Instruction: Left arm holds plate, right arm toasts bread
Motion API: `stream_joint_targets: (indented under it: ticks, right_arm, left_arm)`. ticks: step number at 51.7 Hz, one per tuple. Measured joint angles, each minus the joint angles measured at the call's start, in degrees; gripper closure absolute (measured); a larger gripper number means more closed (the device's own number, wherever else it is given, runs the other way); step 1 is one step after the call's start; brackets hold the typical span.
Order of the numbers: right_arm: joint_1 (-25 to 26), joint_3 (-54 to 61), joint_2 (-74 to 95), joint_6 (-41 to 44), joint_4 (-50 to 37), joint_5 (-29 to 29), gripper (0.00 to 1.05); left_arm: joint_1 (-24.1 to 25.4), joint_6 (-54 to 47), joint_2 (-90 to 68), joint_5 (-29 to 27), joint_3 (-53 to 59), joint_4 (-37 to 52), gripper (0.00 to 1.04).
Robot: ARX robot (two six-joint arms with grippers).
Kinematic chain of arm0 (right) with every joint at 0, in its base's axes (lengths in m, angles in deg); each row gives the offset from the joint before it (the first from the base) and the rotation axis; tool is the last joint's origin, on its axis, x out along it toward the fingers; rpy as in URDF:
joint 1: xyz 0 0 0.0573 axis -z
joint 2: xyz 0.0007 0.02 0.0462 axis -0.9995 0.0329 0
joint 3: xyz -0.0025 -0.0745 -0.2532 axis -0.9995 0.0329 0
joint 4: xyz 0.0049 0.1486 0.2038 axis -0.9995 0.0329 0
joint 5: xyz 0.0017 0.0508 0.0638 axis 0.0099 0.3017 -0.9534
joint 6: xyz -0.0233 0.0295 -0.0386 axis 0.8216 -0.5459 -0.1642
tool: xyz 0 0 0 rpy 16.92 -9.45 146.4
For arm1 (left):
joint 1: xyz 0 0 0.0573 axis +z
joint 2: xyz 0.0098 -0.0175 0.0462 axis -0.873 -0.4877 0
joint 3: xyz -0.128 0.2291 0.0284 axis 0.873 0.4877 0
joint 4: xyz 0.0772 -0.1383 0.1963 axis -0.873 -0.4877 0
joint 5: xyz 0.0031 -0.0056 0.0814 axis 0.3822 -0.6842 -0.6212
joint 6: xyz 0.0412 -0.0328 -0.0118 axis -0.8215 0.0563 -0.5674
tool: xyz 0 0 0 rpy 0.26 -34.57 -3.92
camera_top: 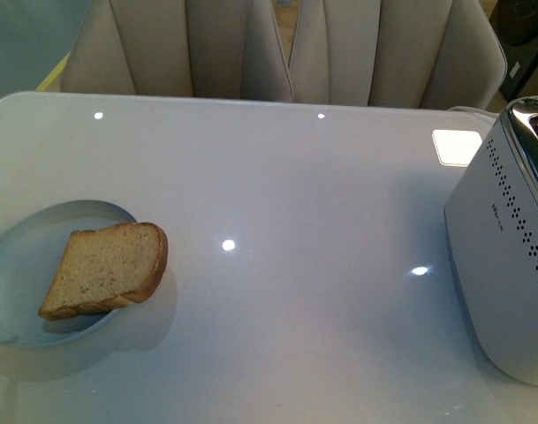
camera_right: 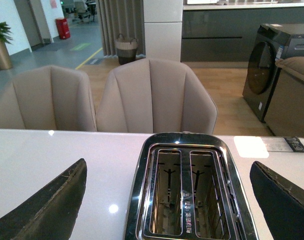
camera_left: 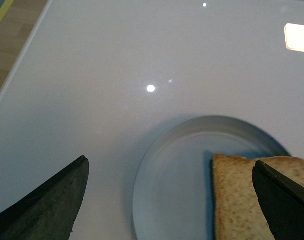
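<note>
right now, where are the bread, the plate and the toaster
bread [camera_top: 105,268], front view, middle of the crumb face
plate [camera_top: 21,265], front view, bare floor left of the slice
toaster [camera_top: 496,269], front view, white side wall

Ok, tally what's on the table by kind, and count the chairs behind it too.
plate: 1
bread: 1
toaster: 1
chairs: 2
Total: 5
</note>
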Motion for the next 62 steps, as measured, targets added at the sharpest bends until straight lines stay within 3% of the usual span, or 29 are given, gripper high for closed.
stream_joint_targets:
  ticks: [10, 32, 44, 55, 62]
  right_arm:
    - [0.0, 0.0, 0.0, 0.0, 0.0, 0.0, 0.09]
    - [0.0, 0.0, 0.0, 0.0, 0.0, 0.0, 0.09]
    - [0.0, 0.0, 0.0, 0.0, 0.0, 0.0, 0.09]
    - [0.0, 0.0, 0.0, 0.0, 0.0, -0.02, 0.09]
    - [0.0, 0.0, 0.0, 0.0, 0.0, 0.0, 0.09]
  left_arm:
    - [2.67, -1.42, -15.45, -1.62, -8.76, -0.04, 0.07]
    - [0.96, -2.4, -26.99, -3.91, -14.47, -3.43, 0.09]
    - [0.57, -1.81, -27.12, -1.55, -15.67, -7.04, 0.58]
    - [2.1, 7.54, -26.16, 3.85, -16.98, -12.98, 0.98]
    - [3.13, 16.28, -25.11, 8.07, -16.76, -15.04, 1.01]
